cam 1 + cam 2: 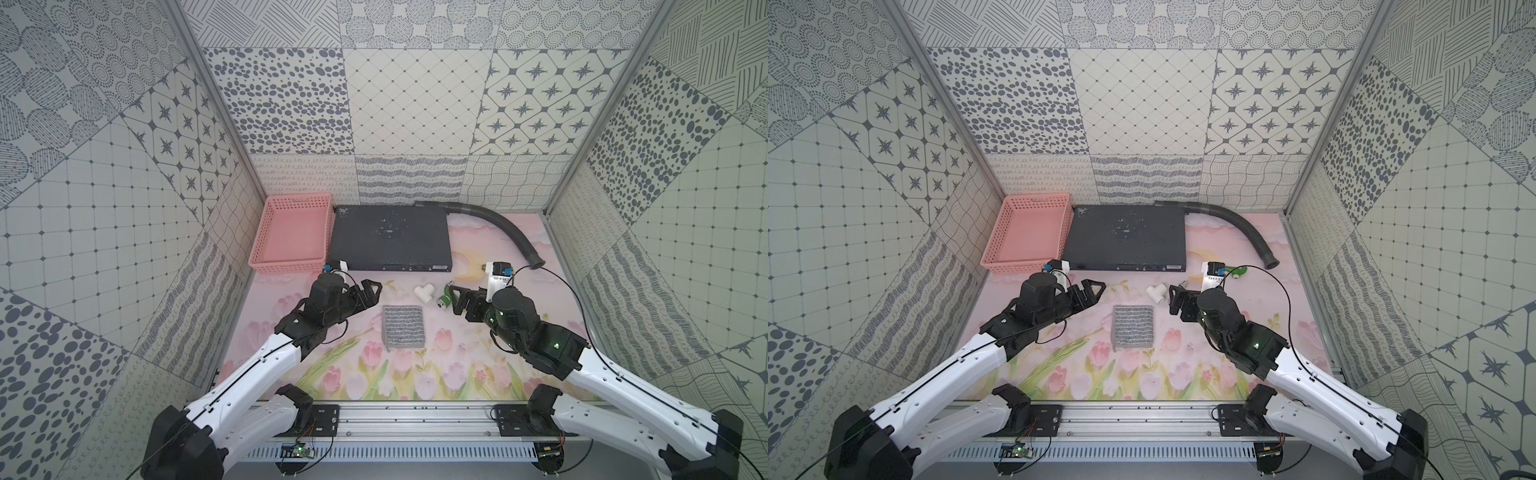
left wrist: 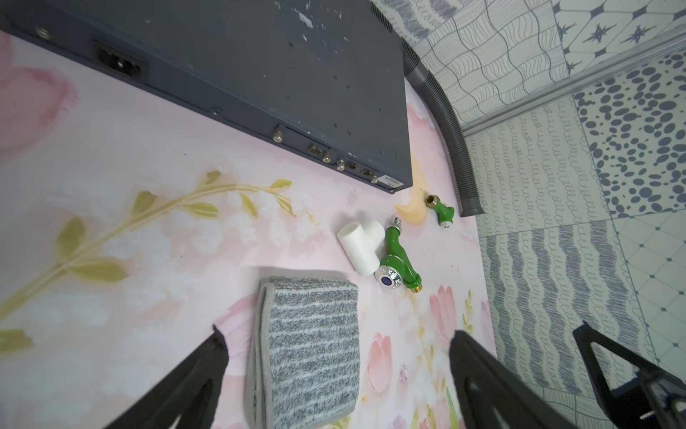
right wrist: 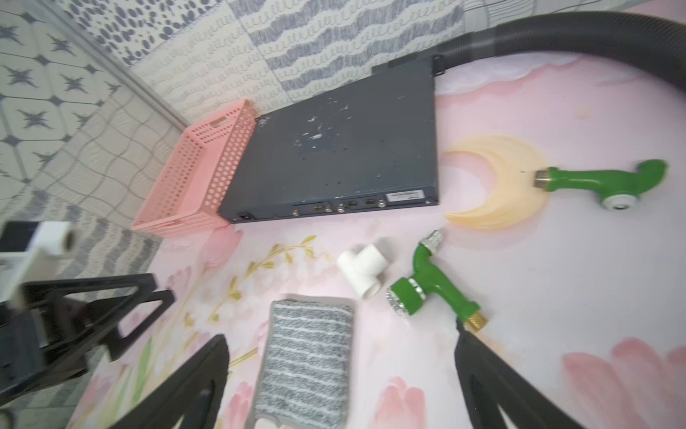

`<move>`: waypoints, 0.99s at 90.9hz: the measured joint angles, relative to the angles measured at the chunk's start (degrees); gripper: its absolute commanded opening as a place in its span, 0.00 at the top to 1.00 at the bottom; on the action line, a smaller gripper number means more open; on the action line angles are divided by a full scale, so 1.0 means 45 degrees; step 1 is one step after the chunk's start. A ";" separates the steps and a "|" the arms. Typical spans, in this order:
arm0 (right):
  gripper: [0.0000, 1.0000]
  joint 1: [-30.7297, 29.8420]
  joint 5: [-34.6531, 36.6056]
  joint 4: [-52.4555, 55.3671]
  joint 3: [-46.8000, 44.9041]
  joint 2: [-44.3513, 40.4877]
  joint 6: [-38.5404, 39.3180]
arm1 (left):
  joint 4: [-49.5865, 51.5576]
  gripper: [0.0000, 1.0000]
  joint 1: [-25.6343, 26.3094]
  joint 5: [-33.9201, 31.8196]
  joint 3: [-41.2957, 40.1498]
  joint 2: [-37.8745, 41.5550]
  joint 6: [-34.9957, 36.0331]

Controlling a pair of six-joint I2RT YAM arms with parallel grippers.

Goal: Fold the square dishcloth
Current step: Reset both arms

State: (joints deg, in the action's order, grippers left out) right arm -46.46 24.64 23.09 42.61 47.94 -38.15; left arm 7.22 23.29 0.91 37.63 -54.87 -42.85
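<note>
Your dishcloth (image 1: pixel 402 327) lies folded on the floral mat (image 1: pixel 415 374), mid-table, between the two grippers and touching neither. In the left wrist view you can see its stacked layers along one edge. Both wrist views cut off its near end.

The left gripper (image 1: pixel 372 290) hangs off the dishcloth's far left corner, jaws spread wide with nothing in them. The right gripper (image 1: pixel 453 300) hangs off the far right corner, also spread wide and empty.

The only writing you have is a white label (image 3: pixel 404 195) on the front face of the box (image 1: pixel 390 239), too small and blurred to read.

The box sits at the back, with a pink basket (image 1: pixel 291 235) just beside it on the left. A dark hose (image 1: pixel 498 224) curves out from behind the box to the right.

Past the dishcloth's far right corner lies a white tee (image 1: pixel 424 293), with a green tap (image 2: pixel 399 256) just beside it. From above, the right gripper covers part of that tap. A second tap (image 3: pixel 601 182) lies by a printed moon near the hose mouth, and from above the right wrist camera hides most of it.
</note>
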 measured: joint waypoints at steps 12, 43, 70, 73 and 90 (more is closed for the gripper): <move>0.03 0.1574 0.0330 0.0933 0.0223 0.0005 0.0627 | 0.0787 0.01 -0.0005 -0.1608 -0.0204 0.1200 0.0364; 0.03 0.4857 0.0821 0.1588 0.0617 0.0597 0.1880 | 0.1540 0.01 -0.0495 -0.4901 -0.1297 0.2074 0.1010; 0.03 0.7145 0.1423 0.1064 0.0500 0.1894 0.2919 | 0.1137 0.01 -0.1836 -0.5863 -0.2186 0.1700 0.1598; 0.03 0.7363 0.1365 0.0782 0.0389 0.1909 0.3031 | 0.1059 0.01 -0.1987 -0.5867 -0.2249 0.1676 0.1661; 0.03 0.8276 0.0743 -0.1098 -0.0724 0.1943 0.3808 | 0.0500 0.01 -0.3007 -0.5770 -0.2613 0.1506 0.2079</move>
State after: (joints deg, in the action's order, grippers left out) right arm -9.21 27.99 18.15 39.35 56.69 -21.02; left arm 9.47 9.76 -25.06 25.87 -48.10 -33.50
